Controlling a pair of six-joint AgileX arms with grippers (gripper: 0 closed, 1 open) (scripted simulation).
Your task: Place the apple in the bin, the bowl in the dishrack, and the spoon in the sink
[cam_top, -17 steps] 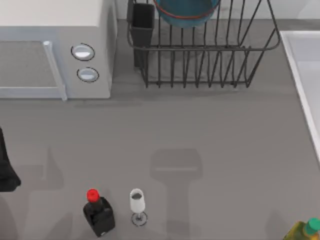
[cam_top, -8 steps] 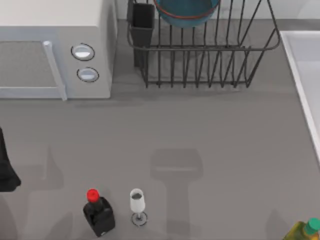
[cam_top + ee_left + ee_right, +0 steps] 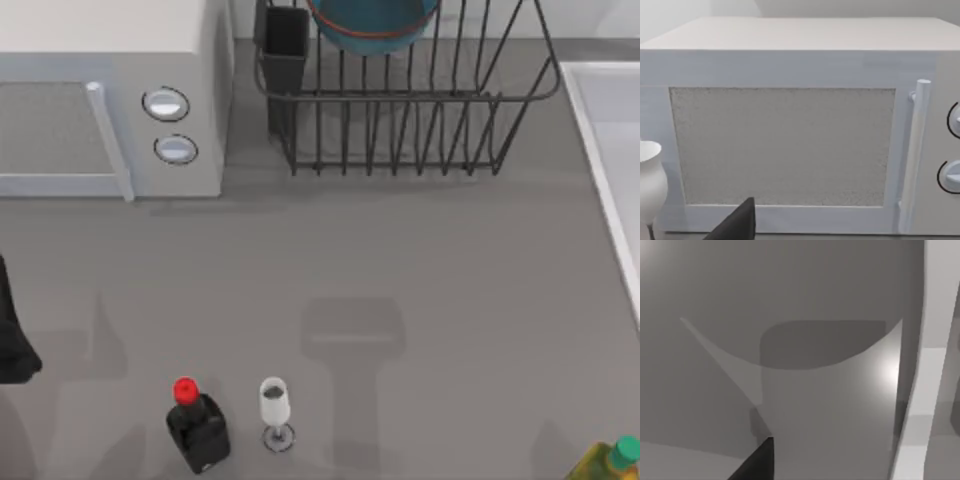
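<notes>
My left arm (image 3: 12, 340) sits parked at the left edge of the grey table (image 3: 420, 280), a dark shape low beside the white microwave oven (image 3: 110, 95). From my left wrist I face that microwave's speckled door (image 3: 782, 145) and its pale upright handle (image 3: 915, 150), with one black fingertip (image 3: 740, 225) poking into view; whether those fingers are apart or together I cannot tell. A white wine glass (image 3: 650, 182) stands in front of the door's left side.

The wide glossy blue bowl with its reddish-brown rim (image 3: 372, 22) rests inside the black wire dishrack (image 3: 410, 110), next to the black rectangular utensil cup (image 3: 285, 50). The pale rectangular sink (image 3: 610, 140) lies along the right edge.

Near the front stand a red-capped black bottle (image 3: 196, 425), a small clear wine glass (image 3: 274, 408) just beside it, and (at the right corner) a green-capped yellow bottle (image 3: 610, 462).

My right wrist looks at pale grey curved surfaces, one dark fingertip (image 3: 757, 462) showing; its finger spacing I cannot tell either.
</notes>
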